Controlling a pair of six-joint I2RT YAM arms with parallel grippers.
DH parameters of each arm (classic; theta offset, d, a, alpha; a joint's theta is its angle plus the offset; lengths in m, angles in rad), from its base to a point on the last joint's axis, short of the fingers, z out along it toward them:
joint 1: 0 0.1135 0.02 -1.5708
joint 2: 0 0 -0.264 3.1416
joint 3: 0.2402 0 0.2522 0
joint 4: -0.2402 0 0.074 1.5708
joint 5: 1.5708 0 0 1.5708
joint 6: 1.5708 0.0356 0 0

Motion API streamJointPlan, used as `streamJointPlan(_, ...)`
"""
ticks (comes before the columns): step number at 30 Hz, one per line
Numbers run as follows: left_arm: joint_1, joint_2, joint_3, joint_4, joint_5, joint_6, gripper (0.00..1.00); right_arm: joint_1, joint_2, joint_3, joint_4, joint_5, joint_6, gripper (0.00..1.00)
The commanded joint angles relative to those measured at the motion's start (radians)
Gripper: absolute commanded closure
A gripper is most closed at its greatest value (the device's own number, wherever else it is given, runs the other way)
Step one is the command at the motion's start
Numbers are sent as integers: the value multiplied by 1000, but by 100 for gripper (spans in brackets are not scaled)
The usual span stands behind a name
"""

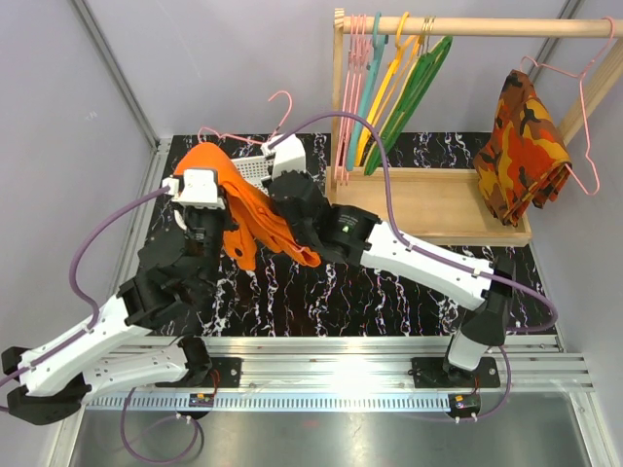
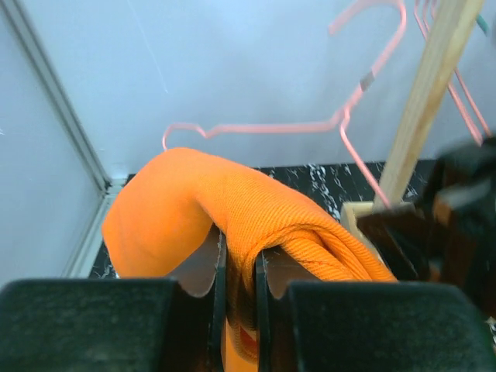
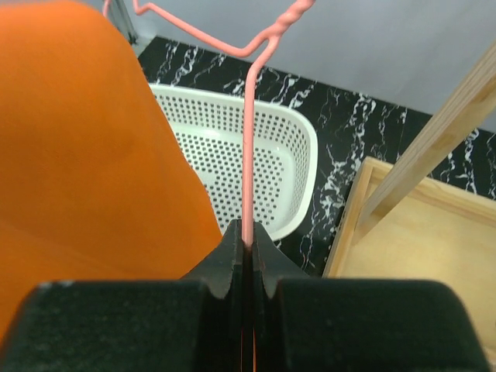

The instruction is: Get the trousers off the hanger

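The bright orange trousers (image 1: 255, 222) hang in a fold between my two grippers, above the table's left half. My left gripper (image 1: 226, 199) is shut on a fold of the trousers (image 2: 232, 201); the cloth fills the gap between its fingers (image 2: 239, 256). The thin pink hanger (image 1: 282, 100) stands above the trousers with its hook up, and its wire also shows in the left wrist view (image 2: 310, 125). My right gripper (image 1: 277, 183) is shut on the hanger wire (image 3: 248, 155), pinched at the fingertips (image 3: 249, 232). The trousers (image 3: 85, 155) lie to the left of that wire.
A white perforated basket (image 3: 267, 163) (image 1: 251, 170) sits on the black marble table behind the grippers. A wooden rack (image 1: 438, 204) at the back right holds pink, teal, yellow and green hangers (image 1: 389, 88). A camouflage garment (image 1: 521, 146) hangs at its right end.
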Motion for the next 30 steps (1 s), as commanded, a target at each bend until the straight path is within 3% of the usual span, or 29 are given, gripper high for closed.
streamJointPlan(1, 15, -24, 139, 322, -59, 130, 100, -12, -76, -93, 25, -19, 39, 100)
streamJointPlan(14, 93, 5, 245, 418, -62, 300, 100, -12, -158, -256, 40, -158, 20, 100)
streamJointPlan(18, 233, 74, 305, 271, -16, 238, 100, -14, -216, -274, 31, -244, 31, 100)
streamJointPlan(23, 345, 88, 299, 201, 49, 161, 100, -12, -329, -301, 53, -267, -33, 100)
streamJointPlan(30, 572, 154, 327, 13, 131, 20, 100, -12, -305, -55, -108, -214, -280, 100)
